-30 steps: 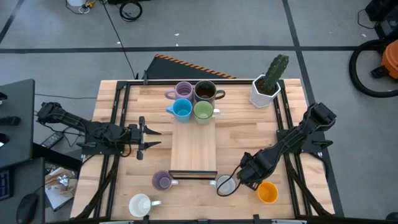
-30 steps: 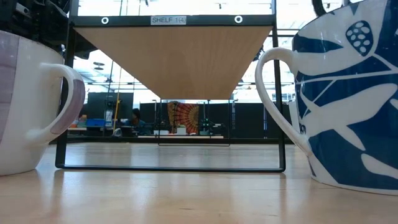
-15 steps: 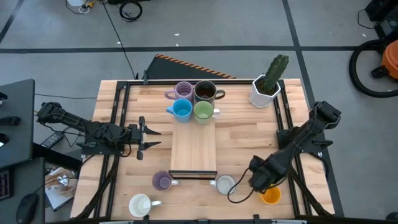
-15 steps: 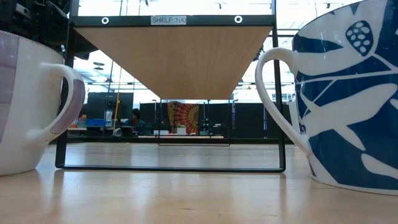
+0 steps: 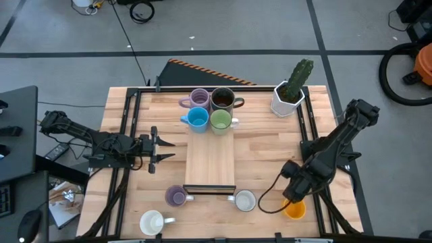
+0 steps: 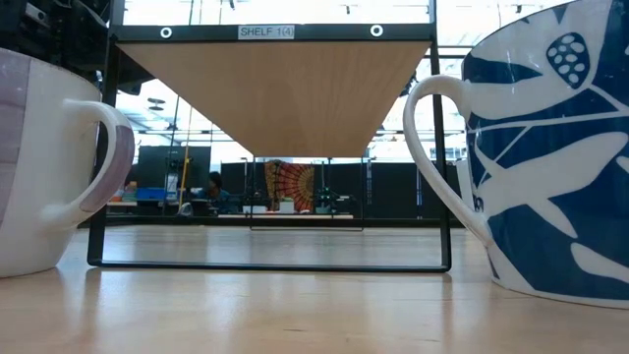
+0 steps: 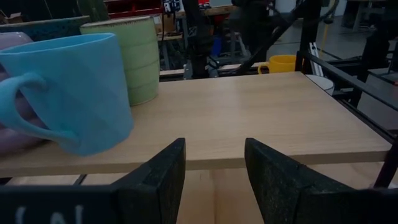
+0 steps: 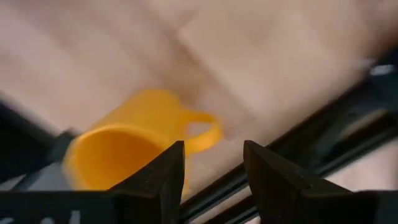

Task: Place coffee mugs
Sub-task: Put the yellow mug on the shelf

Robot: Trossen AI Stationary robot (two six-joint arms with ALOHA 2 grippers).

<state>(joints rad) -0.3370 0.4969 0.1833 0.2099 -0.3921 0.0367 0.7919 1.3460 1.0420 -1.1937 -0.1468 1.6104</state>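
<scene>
Orange ceramic mug (image 5: 294,210) is sitting at the table's near right edge; right gripper (image 5: 291,194) is swinging over from the white mug (image 5: 244,200) to hover above it. Right wrist view: fingers open, empty. Left gripper (image 5: 160,145) is idling open, unmoved.

Orange mug (image 5: 293,210) at table's 5 o'clock: half covered by right gripper (image 5: 295,191) in high view, motion-blurred in right wrist view. Low view: purple mug (image 6: 44,162) cut by the picture's edge at 9 o'clock, blue-patterned mug (image 6: 550,157) cut at 3 o'clock. Left wrist view: blue mug (image 7: 65,90) hides most of another purple mug (image 7: 18,118); white mug (image 7: 323,83) is barely visible.
</scene>
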